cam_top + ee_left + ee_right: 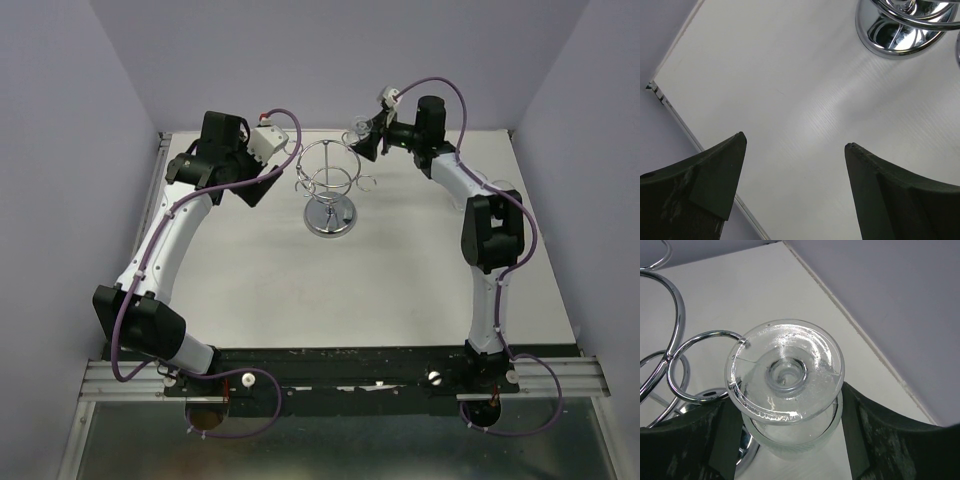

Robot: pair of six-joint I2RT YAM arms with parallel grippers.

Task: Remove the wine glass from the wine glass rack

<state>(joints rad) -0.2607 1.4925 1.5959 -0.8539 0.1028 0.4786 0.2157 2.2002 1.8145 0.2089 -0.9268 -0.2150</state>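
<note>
While the count stands at two arms, one wine glass rack (330, 190) and several wine glasses (785, 371), only the right gripper (790, 412) is loaded. It pinches one glass by the bowl, one finger (690, 445) pressed to each side. The glass hangs upside down with its round foot towards the wrist camera. It sits at the far right side of the rack, at rim height. One small loop (697, 365) of chrome wire lies just beside the foot, and whether they touch cannot be told. The stem is outside that loop. The rack stands upright on its disc base (900, 35) on the white table (400, 290), between the two grippers. The left gripper (795, 140) is spread wide and holds nothing, above bare table to the left of the base and apart from it. Lilac walls (350, 60) close the table on three sides.
</note>
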